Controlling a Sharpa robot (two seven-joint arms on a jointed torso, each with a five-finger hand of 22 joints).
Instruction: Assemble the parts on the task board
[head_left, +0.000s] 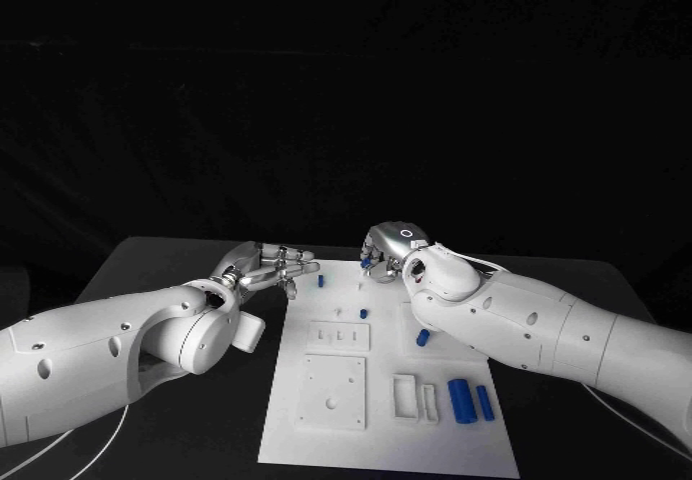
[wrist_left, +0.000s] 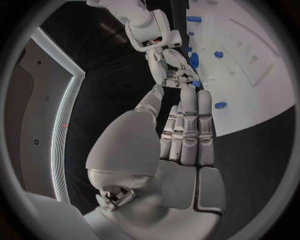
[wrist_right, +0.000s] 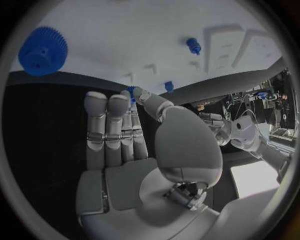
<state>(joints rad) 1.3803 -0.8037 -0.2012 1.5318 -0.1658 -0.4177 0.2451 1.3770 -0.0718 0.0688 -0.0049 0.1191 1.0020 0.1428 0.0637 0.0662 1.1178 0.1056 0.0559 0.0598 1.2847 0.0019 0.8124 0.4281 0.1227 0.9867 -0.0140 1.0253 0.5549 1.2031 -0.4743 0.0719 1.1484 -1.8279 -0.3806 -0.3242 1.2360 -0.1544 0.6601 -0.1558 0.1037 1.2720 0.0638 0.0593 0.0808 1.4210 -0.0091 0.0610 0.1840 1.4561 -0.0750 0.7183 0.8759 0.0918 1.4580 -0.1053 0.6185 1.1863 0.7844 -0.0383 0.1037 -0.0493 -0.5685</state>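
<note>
The white task board (head_left: 387, 400) lies in the middle of the table. My right hand (head_left: 392, 250) hovers over its far edge, and its thumb and a fingertip (wrist_right: 128, 97) pinch a small blue part (wrist_right: 130, 91). My left hand (head_left: 274, 268) is just off the board's far left corner with its fingers (wrist_left: 187, 125) straight and side by side, holding nothing. A blue gear (wrist_right: 42, 51) lies on the board near the right hand. Small blue pegs (head_left: 320, 282) (head_left: 365, 313) (head_left: 423, 338) stand on the board.
Two blue cylinders (head_left: 462, 400) (head_left: 486, 403) lie at the board's near right, beside white blocks (head_left: 414, 395). A raised square plate (head_left: 333, 392) sits at the near left. Black table (head_left: 188, 270) surrounds the board.
</note>
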